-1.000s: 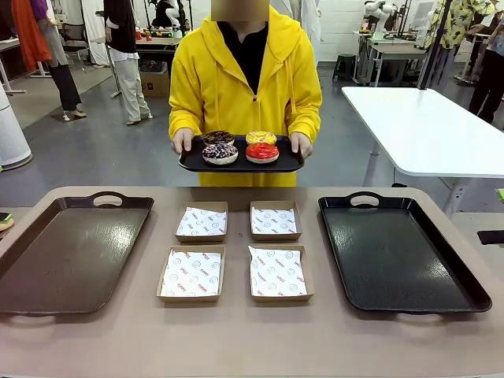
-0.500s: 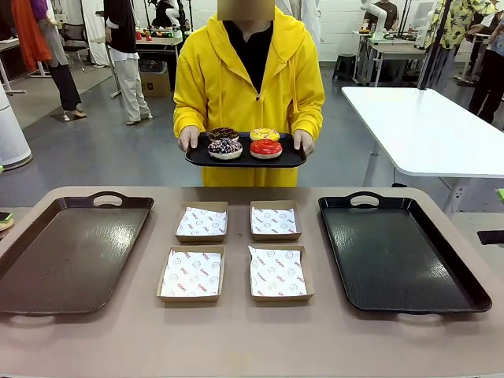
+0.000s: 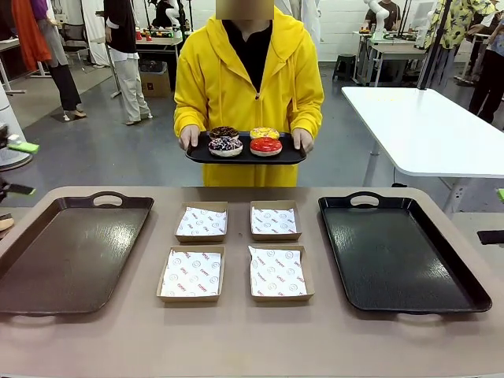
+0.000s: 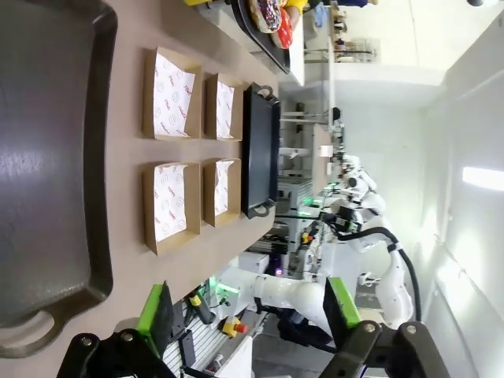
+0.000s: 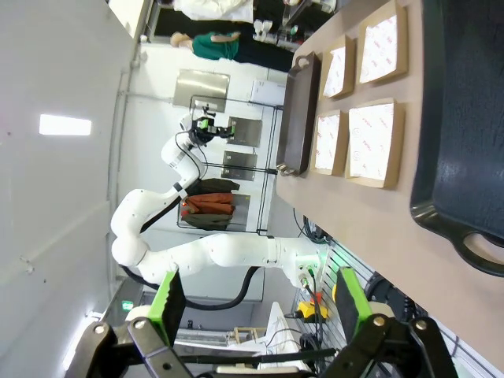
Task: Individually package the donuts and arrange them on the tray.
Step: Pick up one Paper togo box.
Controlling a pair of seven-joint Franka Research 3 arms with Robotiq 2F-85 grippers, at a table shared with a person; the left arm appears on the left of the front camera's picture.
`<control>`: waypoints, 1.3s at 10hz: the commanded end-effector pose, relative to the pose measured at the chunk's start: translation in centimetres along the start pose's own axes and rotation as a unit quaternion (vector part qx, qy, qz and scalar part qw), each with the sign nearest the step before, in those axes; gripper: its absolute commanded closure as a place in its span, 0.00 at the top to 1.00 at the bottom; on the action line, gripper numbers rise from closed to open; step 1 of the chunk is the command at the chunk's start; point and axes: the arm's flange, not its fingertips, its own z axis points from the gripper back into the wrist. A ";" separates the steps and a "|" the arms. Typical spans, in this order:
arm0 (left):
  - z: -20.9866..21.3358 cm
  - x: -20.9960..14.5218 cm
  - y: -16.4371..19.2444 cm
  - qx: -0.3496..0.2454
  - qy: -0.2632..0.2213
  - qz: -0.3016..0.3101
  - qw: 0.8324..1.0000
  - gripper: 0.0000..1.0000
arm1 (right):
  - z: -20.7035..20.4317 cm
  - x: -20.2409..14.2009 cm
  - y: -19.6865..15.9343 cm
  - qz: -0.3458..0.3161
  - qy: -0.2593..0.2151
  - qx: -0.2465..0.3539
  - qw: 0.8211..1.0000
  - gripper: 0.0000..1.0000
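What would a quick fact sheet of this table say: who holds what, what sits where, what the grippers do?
Donuts: four, on the small tray
Small tray: black, held by the person, off the table
Boxes: four, paper-lined, two by two, mid-table
Large trays: brown tray at robot's left, black tray at its right
Left gripper: open, holding nothing
Right gripper: open, holding nothing

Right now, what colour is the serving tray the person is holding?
Black; the serving tray shows best in the front view.

Glossy red donut (image 3: 265,146), cardboard boxes (image 3: 190,298), matt table (image 3: 236,339)
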 end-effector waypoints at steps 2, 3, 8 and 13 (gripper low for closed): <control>-5.2 3.6 -3.6 0.086 0.019 0.010 0.996 1.00 | 0.1 0.0 0.0 0.001 0.000 0.003 1.000 1.00; -7.1 4.9 -5.1 0.119 0.023 0.007 0.993 1.00 | 0.1 0.0 0.0 0.001 0.000 0.003 1.000 1.00; -17.2 10.9 -9.0 0.323 0.006 -0.023 0.946 1.00 | 0.1 0.0 0.0 0.001 0.000 0.003 1.000 1.00; -26.3 12.9 -8.2 0.441 0.020 -0.069 0.894 1.00 | 0.1 0.0 0.0 0.001 0.000 0.003 1.000 1.00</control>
